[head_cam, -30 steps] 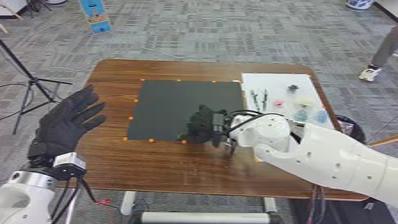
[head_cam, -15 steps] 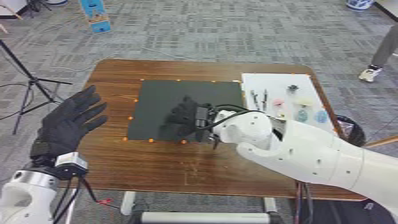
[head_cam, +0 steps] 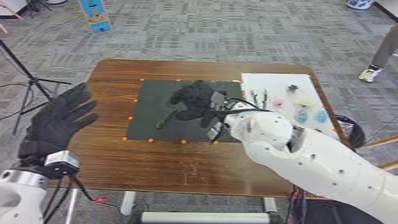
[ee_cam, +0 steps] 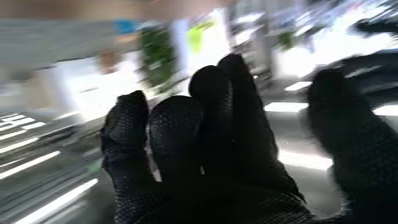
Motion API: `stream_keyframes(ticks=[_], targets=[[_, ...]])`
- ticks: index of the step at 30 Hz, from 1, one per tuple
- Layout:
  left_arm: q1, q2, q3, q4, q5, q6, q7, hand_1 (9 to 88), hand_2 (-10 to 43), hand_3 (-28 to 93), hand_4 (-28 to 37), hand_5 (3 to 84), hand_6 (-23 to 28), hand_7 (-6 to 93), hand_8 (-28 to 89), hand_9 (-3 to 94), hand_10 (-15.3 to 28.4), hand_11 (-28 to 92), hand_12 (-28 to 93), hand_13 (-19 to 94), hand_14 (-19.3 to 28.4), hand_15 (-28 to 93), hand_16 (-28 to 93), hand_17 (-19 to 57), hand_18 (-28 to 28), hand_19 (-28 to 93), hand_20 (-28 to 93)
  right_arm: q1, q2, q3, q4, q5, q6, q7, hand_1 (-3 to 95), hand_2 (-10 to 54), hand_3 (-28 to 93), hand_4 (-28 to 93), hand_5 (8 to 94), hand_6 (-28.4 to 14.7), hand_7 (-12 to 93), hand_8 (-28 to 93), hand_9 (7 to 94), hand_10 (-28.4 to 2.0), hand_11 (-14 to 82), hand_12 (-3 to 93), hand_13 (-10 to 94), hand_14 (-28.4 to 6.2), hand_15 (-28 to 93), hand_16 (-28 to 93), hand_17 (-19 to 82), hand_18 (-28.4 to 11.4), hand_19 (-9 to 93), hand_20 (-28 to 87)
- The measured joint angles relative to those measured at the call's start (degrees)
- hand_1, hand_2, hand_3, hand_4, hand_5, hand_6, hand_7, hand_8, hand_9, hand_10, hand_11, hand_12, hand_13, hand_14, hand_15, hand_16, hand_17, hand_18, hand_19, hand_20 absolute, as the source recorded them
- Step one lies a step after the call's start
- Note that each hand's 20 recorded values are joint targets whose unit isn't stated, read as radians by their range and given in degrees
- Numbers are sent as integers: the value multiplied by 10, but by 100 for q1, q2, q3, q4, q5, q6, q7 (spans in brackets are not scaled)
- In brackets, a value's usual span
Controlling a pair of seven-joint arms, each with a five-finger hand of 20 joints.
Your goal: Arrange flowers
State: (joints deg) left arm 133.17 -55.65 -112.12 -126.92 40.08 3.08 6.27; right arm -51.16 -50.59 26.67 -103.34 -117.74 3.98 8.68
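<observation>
Fingers of right hand (head_cam: 193,96) bent, close together, thumb apart, over black mat (head_cam: 147,129). Left hand (head_cam: 51,127) left of mat, fingers loosely spread. Green sprig (head_cam: 165,120) over mat, near right hand; pink flower (head_cam: 277,102) right of mat.

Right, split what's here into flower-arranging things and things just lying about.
Likely for the job:
black mat
white sheet
pink flower
dark stems
green stem

Seemingly just about:
tripod
blue sign
blue-and-white pot
</observation>
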Motion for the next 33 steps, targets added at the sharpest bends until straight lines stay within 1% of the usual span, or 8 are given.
stream_keyframes(ticks=[4,8,10,12,15,21,27,33], targets=[[277,-130,-501,-92,66,-223,-249,270,-95,548,-283,243,37,122,-71,207,110,88,164,162,143,125,40,-127,243,394,55,-360,46,195,-14,64,565,963,196,-34,804,-281,571,-32,183,-124,543,-141,608,508,525,-160,834,480,233,-223,807,552],[353,-290,-905,-142,163,-580,-876,316,-65,403,-283,229,56,98,-54,179,126,36,154,126,160,43,46,-159,266,397,27,-782,-44,573,97,157,480,1078,261,7,867,-234,455,-13,179,-120,522,-140,607,506,519,-159,836,470,226,-222,805,548],[353,-344,-1040,-184,236,-599,-1204,324,-62,374,-283,225,56,98,-53,174,126,24,153,119,161,27,52,-165,268,403,17,-1016,-107,845,121,221,90,868,283,6,873,-243,397,-12,170,-119,525,-138,597,508,530,-156,835,448,230,-222,807,543],[355,-354,-1066,-193,271,-539,-1290,324,-61,373,-283,223,54,102,-52,171,124,22,155,117,160,23,56,-167,268,405,13,-1195,-161,1047,126,255,-477,586,307,1,877,-248,326,-3,153,-114,540,-131,564,517,548,-151,832,428,240,-224,814,538],[379,-349,-1016,-193,275,-268,-1127,323,-59,379,-283,220,47,107,-55,170,119,22,160,115,158,19,60,-169,263,404,10,-1353,-219,1153,125,307,-1230,272,335,-4,879,-244,258,6,155,-116,555,-127,526,538,564,-148,831,417,251,-227,826,534],[567,-294,-870,-139,193,545,-359,276,-87,516,-283,241,23,138,-72,196,94,66,176,141,127,47,77,-149,220,387,43,-1509,-243,1061,15,321,-1490,134,347,12,882,-220,215,7,139,-118,630,-122,488,497,608,-130,835,400,299,-232,865,531],[626,-184,-905,89,-250,387,-38,230,-95,625,-283,252,17,143,-76,215,96,91,170,161,128,82,67,-132,217,384,67,-1478,-295,882,-84,283,-1645,51,331,36,891,-200,222,7,140,-117,665,-124,503,476,643,-123,841,386,320,-235,890,520],[455,253,-1066,508,-1101,-30,4,231,-95,627,-283,256,20,148,-76,216,98,94,169,167,129,89,65,-130,220,389,67,-1323,-565,551,60,142,-1718,129,318,47,897,-188,227,8,144,-121,670,-125,506,470,648,-123,845,386,325,-238,901,517]])
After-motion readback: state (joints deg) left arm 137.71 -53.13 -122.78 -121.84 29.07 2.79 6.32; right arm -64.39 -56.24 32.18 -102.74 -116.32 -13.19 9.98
